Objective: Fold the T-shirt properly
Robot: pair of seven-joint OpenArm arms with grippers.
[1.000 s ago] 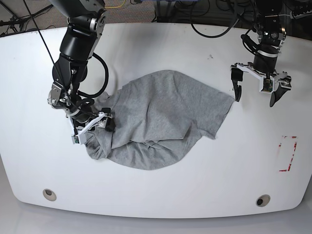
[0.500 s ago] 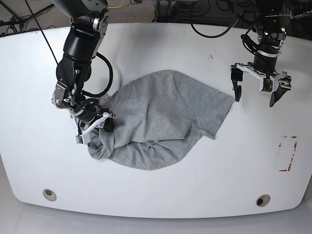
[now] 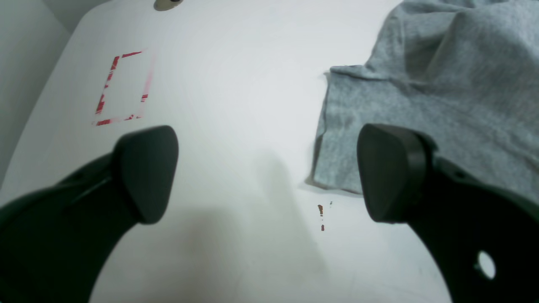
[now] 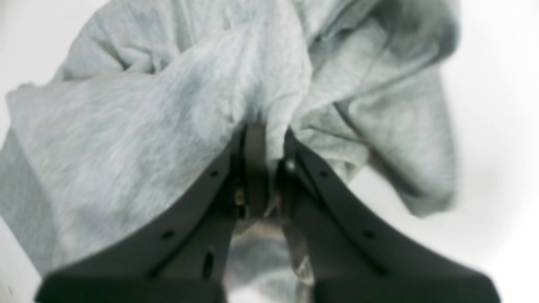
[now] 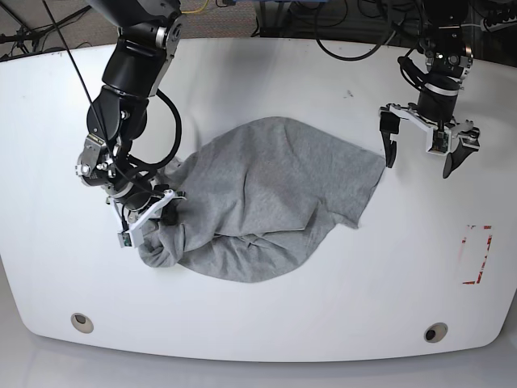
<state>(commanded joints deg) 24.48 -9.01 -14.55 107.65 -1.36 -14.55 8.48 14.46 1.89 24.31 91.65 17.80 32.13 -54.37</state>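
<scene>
A: Currently: T-shirt bunched mid-surface, hem toward the front edge rumpled and doubled under. Right claw clamped on a gathered fold at the heap's left side, cloth pinched between the tips.

B: Left claw?

A: Jaws wide apart, holding nothing, hovering near the surface's right edge just beside a loose flap of the T-shirt. No contact with cloth in the wrist view.

B: Risks?

A: Probably several. Pulling from one pinch only: whole heap likely to drag across the surface instead of spreading, since nothing anchors the far side. Grip possibly through several layers, so lifting could raise a wad, not an edge. Thin pinch, soft cotton: could slip out under tension.

B: Printed side?

A: Cannot tell; no lettering visible. Red tape outline near the right edge, well apart from the cloth.
</scene>
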